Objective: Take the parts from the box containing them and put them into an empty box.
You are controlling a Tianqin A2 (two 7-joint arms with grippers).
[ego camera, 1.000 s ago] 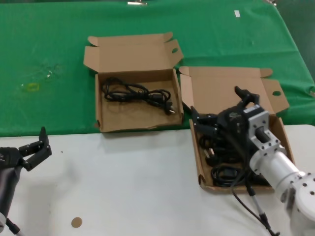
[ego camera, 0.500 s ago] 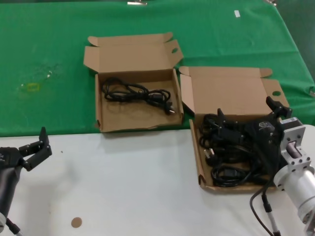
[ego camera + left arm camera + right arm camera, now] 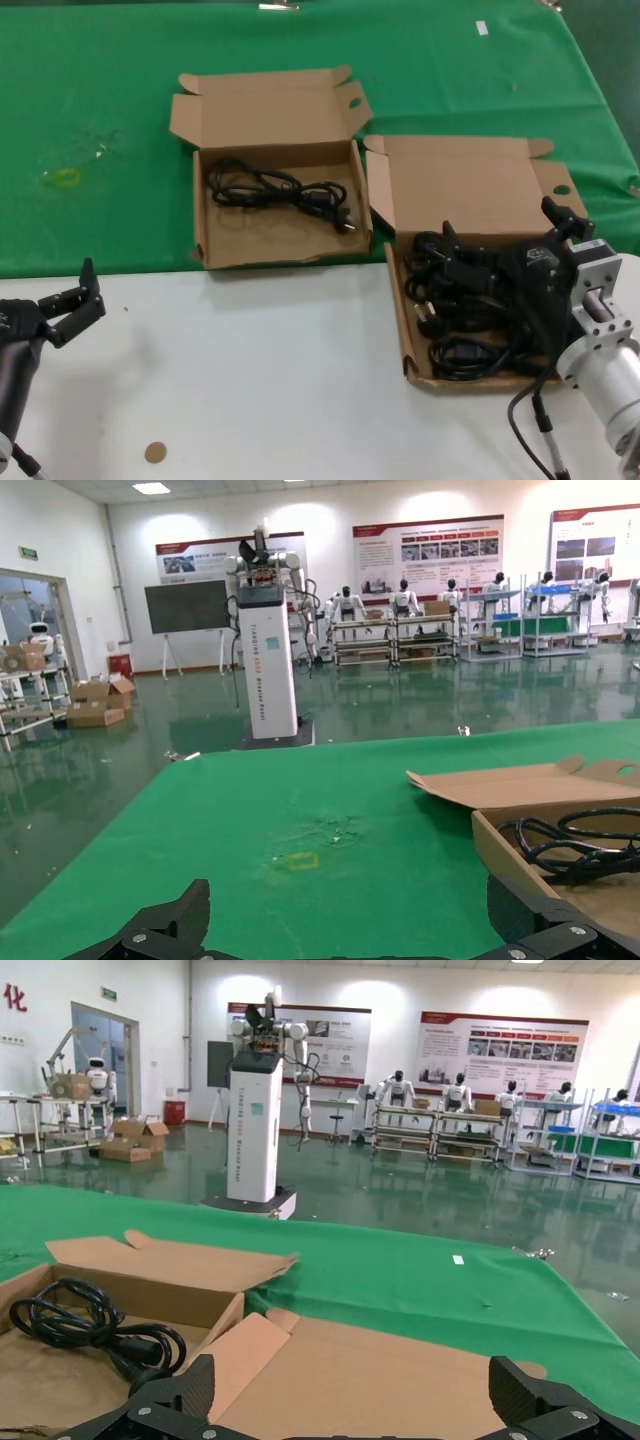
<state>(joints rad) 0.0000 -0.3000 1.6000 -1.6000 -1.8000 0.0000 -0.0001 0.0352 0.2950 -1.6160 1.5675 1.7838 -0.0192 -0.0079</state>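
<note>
Right gripper has swung out from the full box's left-centre to its right side since a second ago, and has held there for the last half second; fingers spread wide, holding nothing, one tip over the cords, the other over the open lid. Full box sits at the right, straddling the edge between white table and green cloth, lid open to the rear; the cords are piled inside, mostly under the gripper. Second box is just left of it and farther back on the cloth, near corners almost touching, lid also open back; one cord already lies in it, floor in front of that cord bare. Left gripper is parked raised at the table's left edge, fingers apart, empty, well clear of both boxes.
</note>
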